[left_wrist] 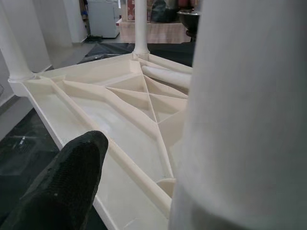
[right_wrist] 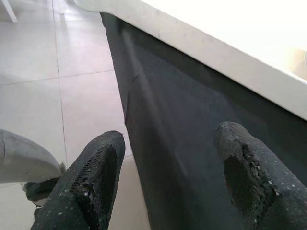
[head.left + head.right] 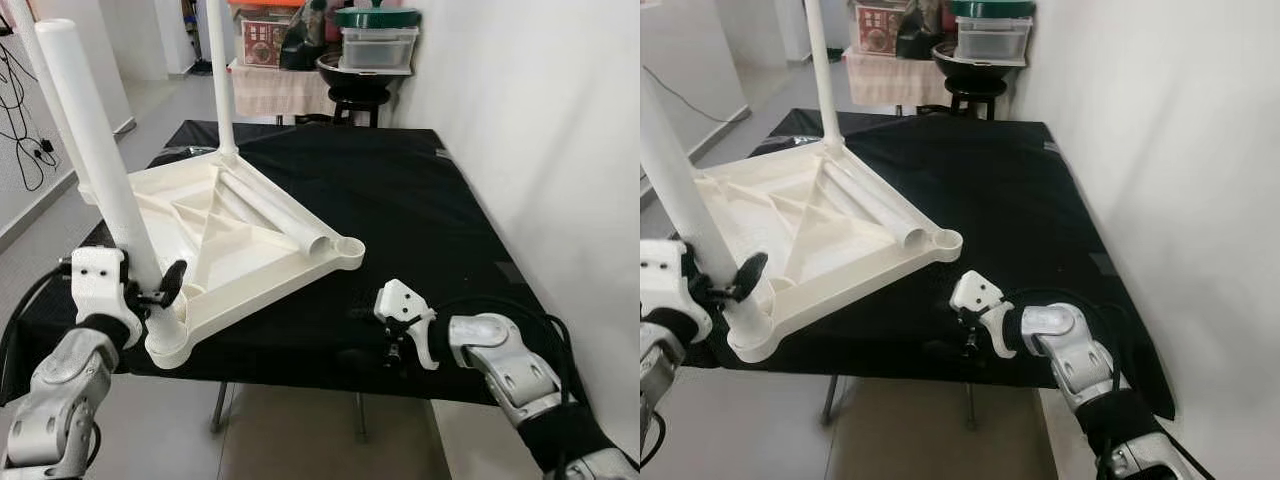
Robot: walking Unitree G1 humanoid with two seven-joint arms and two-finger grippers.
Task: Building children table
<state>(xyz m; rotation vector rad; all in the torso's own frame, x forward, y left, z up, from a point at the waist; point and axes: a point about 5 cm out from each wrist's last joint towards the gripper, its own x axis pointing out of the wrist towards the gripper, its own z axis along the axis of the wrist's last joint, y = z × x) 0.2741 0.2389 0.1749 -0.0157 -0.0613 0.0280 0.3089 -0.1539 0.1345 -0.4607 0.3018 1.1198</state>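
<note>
So the big work table with the black cloth (image 3: pixel 400 200) takes up most of the view, running up against a white wall on the robot's right. Lying upside down on the left part of it is the white plastic children's table top (image 3: pixel 215 225), ribbed underside facing up, with its near corner poking past the front edge of the cloth.

Three legs stand upright in its corner sockets: the near leg (image 3: pixel 100 150) at the front corner, a far leg (image 3: pixel 222 75) at the back, and another one at the left edge. A loose leg (image 3: pixel 275 212) lies flat inside the top, pointing toward the right corner socket (image 3: pixel 350 248), which is empty.

The left gripper (image 3: pixel 158 290) is open at the near leg just above its socket. The right gripper (image 3: pixel 395 345) hangs over the front edge of the cloth, right of the top, its fingers (image 2: pixel 91 182) spread apart with nothing between them.

Some boxes and a stool sit behind the table.
</note>
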